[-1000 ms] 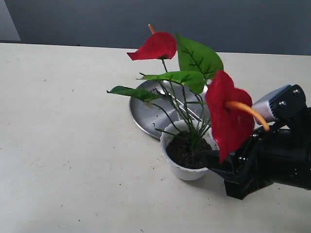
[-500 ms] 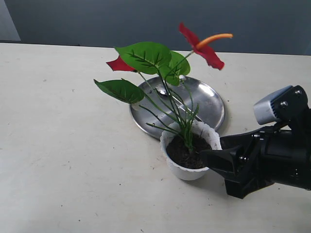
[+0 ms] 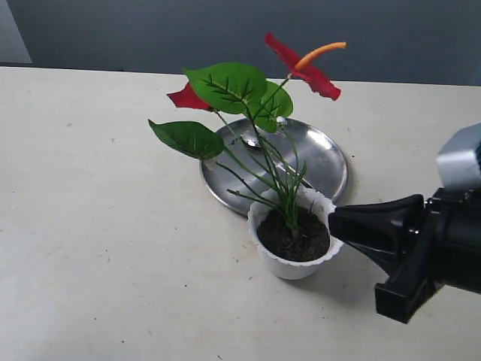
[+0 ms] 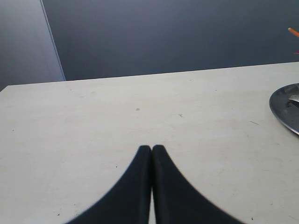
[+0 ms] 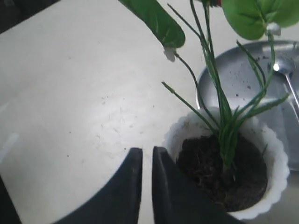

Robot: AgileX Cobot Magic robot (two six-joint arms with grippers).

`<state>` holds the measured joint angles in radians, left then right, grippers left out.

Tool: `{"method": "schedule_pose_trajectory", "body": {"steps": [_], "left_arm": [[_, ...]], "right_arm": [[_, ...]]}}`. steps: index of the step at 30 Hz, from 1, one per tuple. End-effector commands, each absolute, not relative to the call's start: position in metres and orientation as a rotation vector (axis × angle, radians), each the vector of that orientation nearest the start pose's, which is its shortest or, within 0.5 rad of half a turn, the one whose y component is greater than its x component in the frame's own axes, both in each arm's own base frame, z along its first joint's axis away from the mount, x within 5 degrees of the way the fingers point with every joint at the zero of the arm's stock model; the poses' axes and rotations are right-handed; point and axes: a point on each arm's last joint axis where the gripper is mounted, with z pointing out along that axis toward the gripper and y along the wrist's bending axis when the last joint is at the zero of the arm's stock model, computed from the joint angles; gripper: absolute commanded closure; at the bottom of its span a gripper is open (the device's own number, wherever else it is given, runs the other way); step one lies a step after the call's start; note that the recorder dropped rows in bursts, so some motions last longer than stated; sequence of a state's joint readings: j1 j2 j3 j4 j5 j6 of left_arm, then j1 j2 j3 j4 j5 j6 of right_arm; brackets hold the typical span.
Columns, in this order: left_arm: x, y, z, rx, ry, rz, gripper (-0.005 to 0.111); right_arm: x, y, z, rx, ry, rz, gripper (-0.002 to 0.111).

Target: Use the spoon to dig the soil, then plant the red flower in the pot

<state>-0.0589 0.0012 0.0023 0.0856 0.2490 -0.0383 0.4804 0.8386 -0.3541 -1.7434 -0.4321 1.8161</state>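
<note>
A pale, speckled worktop [image 3: 98, 226] runs back to a dark grey wall [image 3: 150, 30]. The red flower [image 3: 316, 79] stands planted in the pot [image 3: 289, 269], beside a steel plate [image 3: 327, 162]. The left hand [image 4: 152, 148] is closed and empty; the right hand [image 3: 334, 222], by the pot, is nearly closed on nothing.

Exterior obliquely above table [image 3: 90, 226]; right wrist close over same pot [image 5: 279, 161]; left skims table

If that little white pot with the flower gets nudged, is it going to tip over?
Probably tippy: the red flower stands tall and spreads wide above the small pot. The pot looks like thin plastic, so likely light despite the soil. Thin stems should flex.
</note>
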Motion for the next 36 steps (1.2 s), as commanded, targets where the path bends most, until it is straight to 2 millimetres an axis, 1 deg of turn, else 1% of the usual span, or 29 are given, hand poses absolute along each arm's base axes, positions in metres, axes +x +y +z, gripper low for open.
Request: {"method": "schedule_pose_trajectory", "body": {"steps": [1, 4, 8, 14, 17, 18, 20, 21, 24, 26, 36], "left_arm": [[0.055, -0.001, 0.192, 0.065, 1.721, 0.009, 0.106], [0.055, -0.001, 0.192, 0.065, 1.721, 0.009, 0.106], [0.055, -0.001, 0.192, 0.065, 1.721, 0.009, 0.106], [0.055, -0.001, 0.192, 0.064, 1.721, 0.007, 0.106], [0.055, -0.001, 0.192, 0.064, 1.721, 0.007, 0.106], [0.055, -0.001, 0.192, 0.065, 1.721, 0.009, 0.106], [0.055, -0.001, 0.192, 0.065, 1.721, 0.009, 0.106], [0.055, -0.001, 0.192, 0.065, 1.721, 0.009, 0.106], [0.055, -0.001, 0.192, 0.065, 1.721, 0.009, 0.106], [0.055, -0.001, 0.192, 0.065, 1.721, 0.009, 0.106], [0.055, -0.001, 0.192, 0.065, 1.721, 0.009, 0.106]], "right_arm": [[0.103, 0.095, 0.255, -0.684, 1.863, 0.752, 0.102], [0.092, 0.086, 0.259, -0.633, 1.799, 0.736, 0.102], [0.084, 0.068, 0.265, -0.519, 1.694, 0.628, 0.102], [0.084, 0.028, 0.27, -0.184, 1.564, 0.321, 0.102], [0.083, 0.013, 0.268, -0.01, 1.552, 0.274, 0.102], [0.083, 0.009, 0.267, 0.039, 1.551, 0.269, 0.102], [0.081, 0.004, 0.266, 0.171, 1.566, 0.323, 0.102], [0.079, 0.002, 0.263, 0.257, 1.583, 0.378, 0.102], [0.076, 0.001, 0.258, 0.427, 1.623, 0.528, 0.102], [0.075, 0.001, 0.256, 0.466, 1.631, 0.567, 0.102], [0.075, 0.001, 0.257, 0.459, 1.629, 0.567, 0.102]]}}
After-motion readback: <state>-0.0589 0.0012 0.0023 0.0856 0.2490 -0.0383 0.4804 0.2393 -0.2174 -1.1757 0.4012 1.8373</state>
